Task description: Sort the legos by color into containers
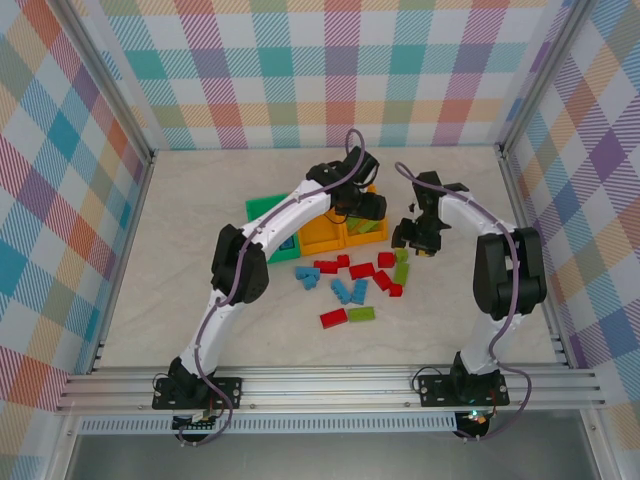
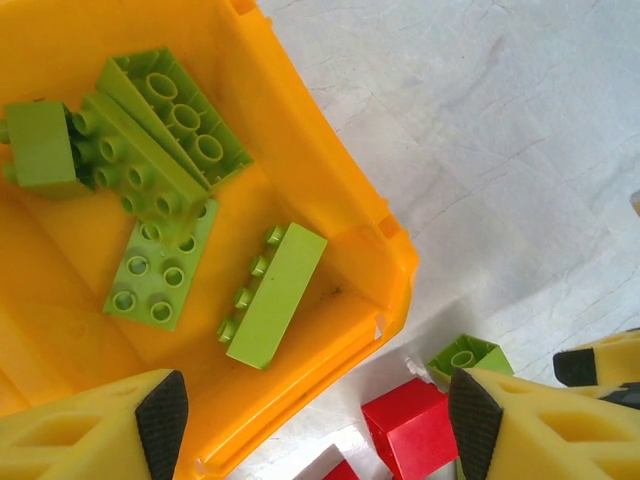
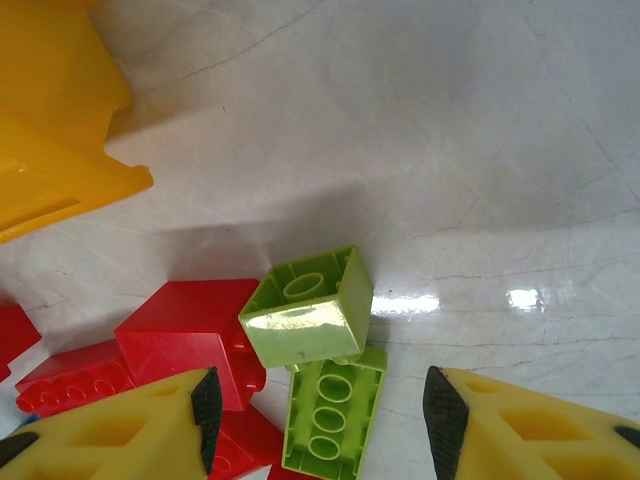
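Note:
My left gripper (image 2: 318, 425) hangs open over the near corner of an orange container (image 2: 340, 180), nothing between its fingers. Several lime green legos (image 2: 272, 295) lie inside that bin. In the top view it hovers at the right orange container (image 1: 366, 236), beside a second orange one (image 1: 318, 238) and a green container (image 1: 262, 208). My right gripper (image 3: 325, 420) stands open above a square lime lego (image 3: 310, 305) that rests tilted on a long lime lego (image 3: 335, 410), touching neither. Red legos (image 3: 185, 335) lie just left of them.
Loose blue (image 1: 350, 292), red (image 1: 332, 318) and lime (image 1: 362, 313) bricks are scattered in front of the bins. A red brick (image 2: 410, 425) and a lime one (image 2: 468, 355) sit just outside the orange bin's corner. Metal frame rails and checked walls surround the table.

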Controlling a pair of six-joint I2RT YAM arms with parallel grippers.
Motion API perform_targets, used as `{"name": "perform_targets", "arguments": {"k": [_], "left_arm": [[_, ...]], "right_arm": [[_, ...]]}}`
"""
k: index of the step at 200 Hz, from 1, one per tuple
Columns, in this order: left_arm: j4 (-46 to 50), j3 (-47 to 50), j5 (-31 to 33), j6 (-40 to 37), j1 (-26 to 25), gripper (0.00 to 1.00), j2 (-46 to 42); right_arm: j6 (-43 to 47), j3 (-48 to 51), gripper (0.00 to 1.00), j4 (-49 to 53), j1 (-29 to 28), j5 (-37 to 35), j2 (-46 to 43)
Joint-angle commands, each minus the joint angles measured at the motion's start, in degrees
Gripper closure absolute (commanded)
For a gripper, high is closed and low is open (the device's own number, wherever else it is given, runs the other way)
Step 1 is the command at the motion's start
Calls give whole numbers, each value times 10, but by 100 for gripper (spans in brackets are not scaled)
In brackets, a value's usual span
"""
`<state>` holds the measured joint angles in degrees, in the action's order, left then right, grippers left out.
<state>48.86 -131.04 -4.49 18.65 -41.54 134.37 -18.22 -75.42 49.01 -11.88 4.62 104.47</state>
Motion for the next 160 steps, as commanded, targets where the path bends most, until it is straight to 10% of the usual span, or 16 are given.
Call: {"name": "perform_targets", "arguments": {"k": [1,160], "left_arm": [[-33,27,-15,6,1,26,-72],[-100,249,4,21,11,22,-222]], "right_arm": [[24,-2,42,1,-5,11,20],[43,-18,47,14,-19,-38,50]]}}
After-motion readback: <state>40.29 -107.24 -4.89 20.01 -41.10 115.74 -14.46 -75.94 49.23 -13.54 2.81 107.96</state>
